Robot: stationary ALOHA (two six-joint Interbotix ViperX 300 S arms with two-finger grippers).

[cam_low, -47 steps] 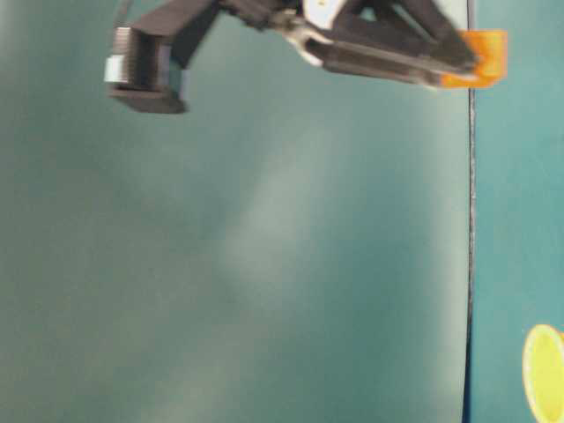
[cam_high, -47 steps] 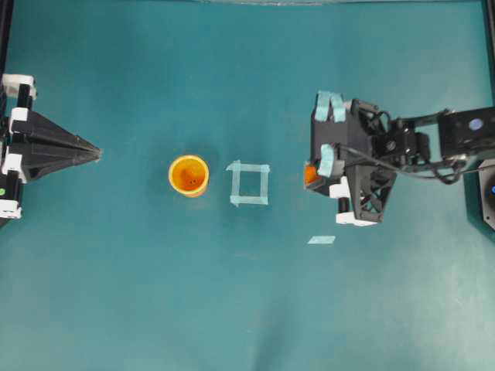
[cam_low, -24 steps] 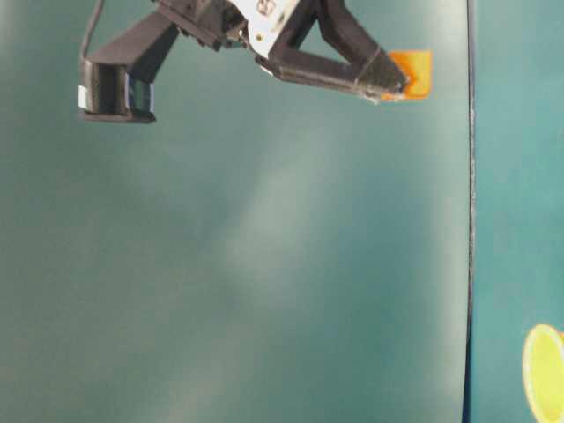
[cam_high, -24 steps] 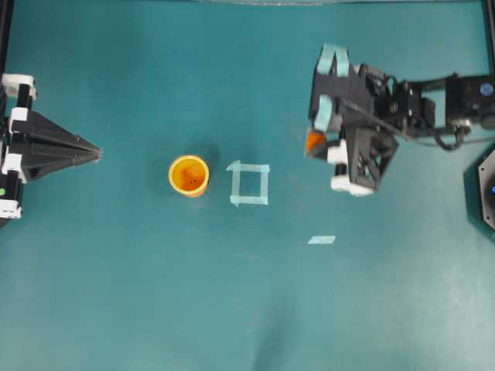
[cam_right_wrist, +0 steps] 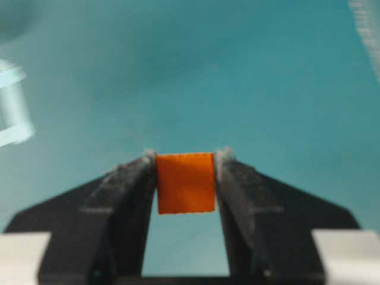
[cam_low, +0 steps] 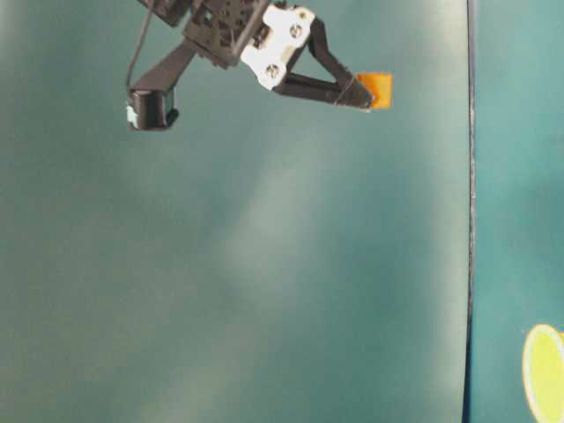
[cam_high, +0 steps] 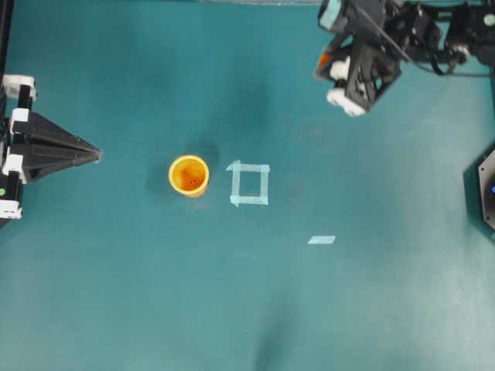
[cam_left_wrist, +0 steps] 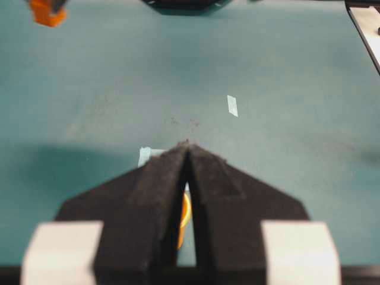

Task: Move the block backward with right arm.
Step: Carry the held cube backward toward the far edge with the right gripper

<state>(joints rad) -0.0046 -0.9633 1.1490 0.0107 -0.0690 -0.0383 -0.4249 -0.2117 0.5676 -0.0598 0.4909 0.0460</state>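
Note:
The small orange block [cam_right_wrist: 185,182] is clamped between the two fingertips of my right gripper [cam_right_wrist: 185,159], which holds it above the table. In the overhead view the right gripper [cam_high: 324,52] is near the top edge at the right, with only a sliver of the block [cam_high: 324,58] showing under it. The table-level view shows the block [cam_low: 379,90] at the gripper's tip [cam_low: 365,92], high in the frame. The block also shows far off in the left wrist view [cam_left_wrist: 47,12]. My left gripper [cam_high: 97,154] rests shut and empty at the left edge.
A yellow-orange cup [cam_high: 189,175] stands left of centre, and part of it shows in the table-level view [cam_low: 542,372]. A light-blue tape square [cam_high: 249,184] lies just right of the cup, and a short tape strip [cam_high: 321,239] lies nearer the front. The right arm's base [cam_high: 486,189] is at the right edge.
My right gripper has carried the block from beside the tape square toward the top edge of the overhead view. The left arm has not moved.

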